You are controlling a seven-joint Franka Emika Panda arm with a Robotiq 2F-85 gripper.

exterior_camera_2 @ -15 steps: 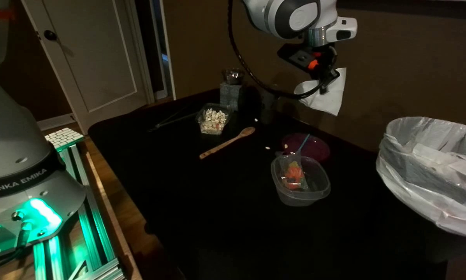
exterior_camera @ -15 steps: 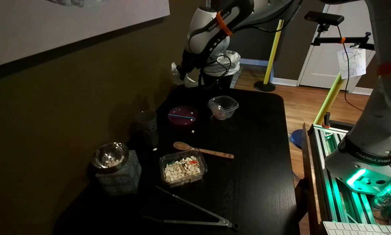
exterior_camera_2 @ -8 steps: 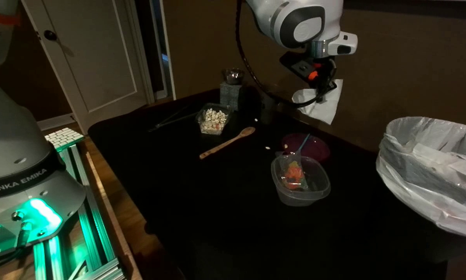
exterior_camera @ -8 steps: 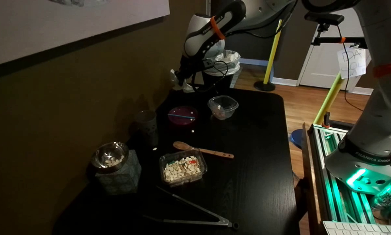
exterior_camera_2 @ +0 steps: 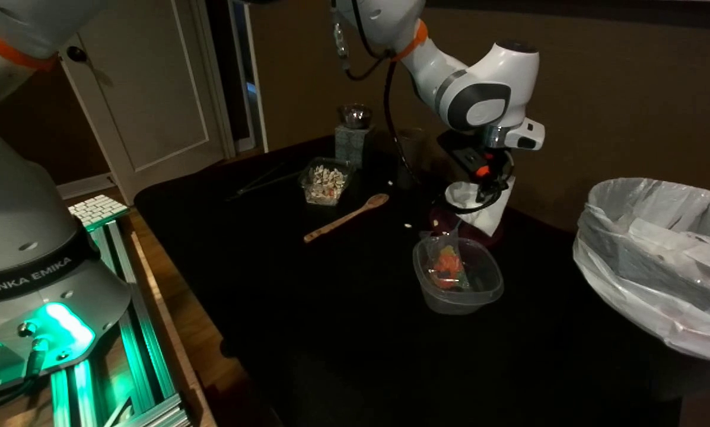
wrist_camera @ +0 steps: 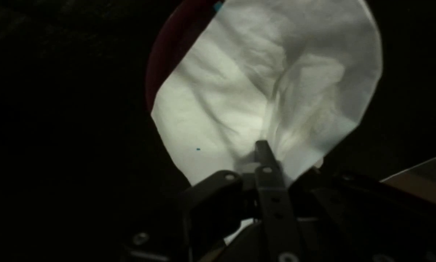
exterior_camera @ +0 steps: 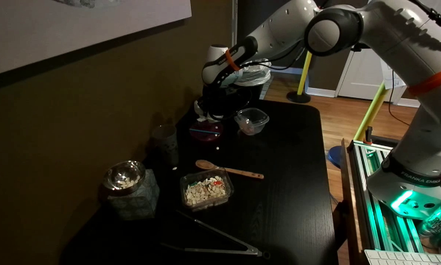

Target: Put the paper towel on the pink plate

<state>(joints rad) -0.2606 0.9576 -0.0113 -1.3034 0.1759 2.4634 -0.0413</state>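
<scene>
The paper towel [exterior_camera_2: 490, 216] is a crumpled white sheet. My gripper [wrist_camera: 262, 145] is shut on it, pinching it near its middle, and the sheet spreads beyond the fingers in the wrist view. The pink plate [exterior_camera: 206, 137] is dark magenta and lies on the black table with a thin blue stick [exterior_camera: 200, 130] across it. In both exterior views the towel hangs at the plate's wall side, low over it, hiding part of it; I cannot tell whether it touches. In the wrist view the plate's rim [wrist_camera: 159, 62] shows past the towel's edge.
A clear plastic tub [exterior_camera_2: 458, 290] with a small wrapped packet stands close beside the plate. A cup [exterior_camera: 165, 143], wooden spoon [exterior_camera: 238, 172], tray of tan bits [exterior_camera: 227, 184], metal bowl on a box [exterior_camera: 133, 202] and tongs [exterior_camera: 224, 251] lie farther off. A lined bin [exterior_camera_2: 645, 261] stands beyond the table end.
The arm has lowered, bringing the towel from high above down close over the plate. The gripper has stayed shut on the towel. The plate and the other things have not moved.
</scene>
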